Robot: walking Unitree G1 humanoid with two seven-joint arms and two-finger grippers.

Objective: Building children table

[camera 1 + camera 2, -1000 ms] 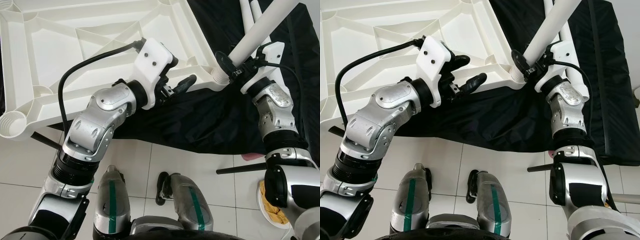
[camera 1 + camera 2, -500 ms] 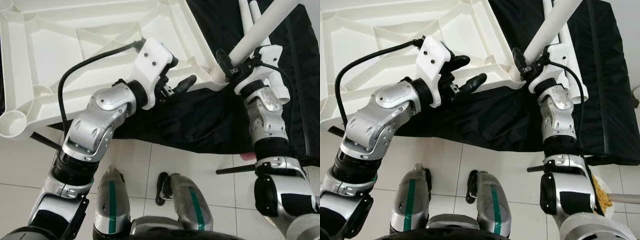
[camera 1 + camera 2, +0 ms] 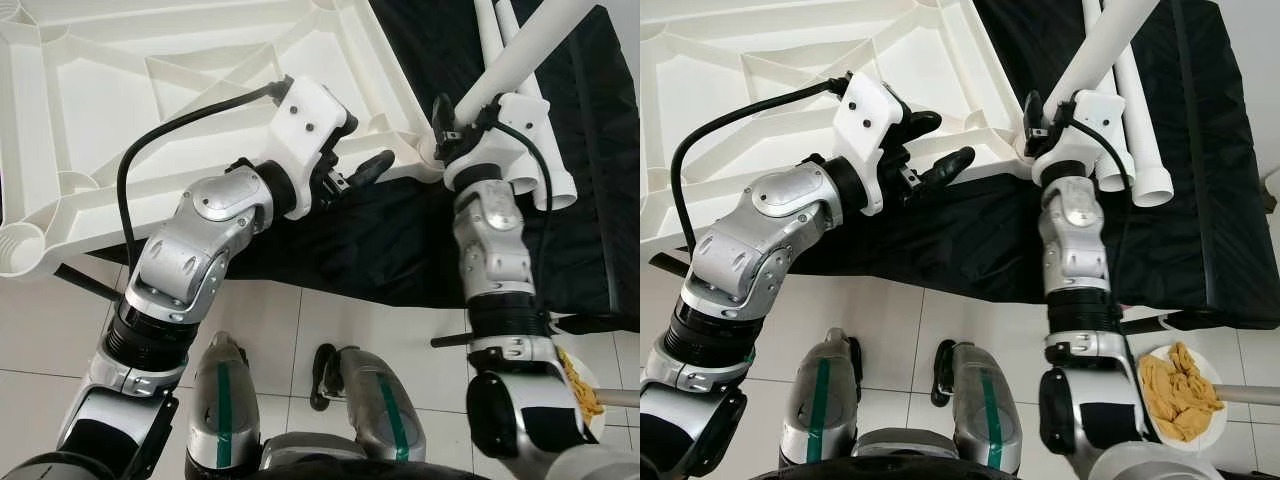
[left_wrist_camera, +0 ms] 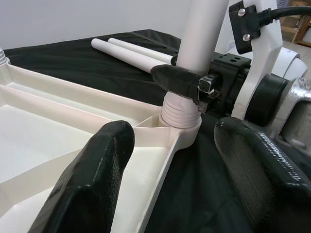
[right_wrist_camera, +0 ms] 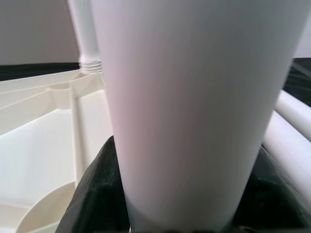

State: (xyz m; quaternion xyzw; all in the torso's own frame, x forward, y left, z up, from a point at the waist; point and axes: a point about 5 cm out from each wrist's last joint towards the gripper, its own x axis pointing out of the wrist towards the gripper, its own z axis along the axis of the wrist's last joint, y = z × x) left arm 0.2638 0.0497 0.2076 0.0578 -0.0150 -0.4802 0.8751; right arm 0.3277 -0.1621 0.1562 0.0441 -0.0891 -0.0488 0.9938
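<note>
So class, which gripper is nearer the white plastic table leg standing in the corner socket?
Right. The right gripper is clamped on the white plastic table leg; the left gripper is open beside the tabletop's rim, apart.

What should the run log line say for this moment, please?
step: leg fitting | right gripper: shut on white table leg, threaded end at tabletop corner socket | left gripper: open beside tabletop edge | spare legs: on black cloth

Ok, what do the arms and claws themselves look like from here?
Both arms are silver jointed metal with black bands. Each wrist carries a white plastic block with a black cable looping off. The left claw and right claw have long, rounded matte-black fingers.
</note>
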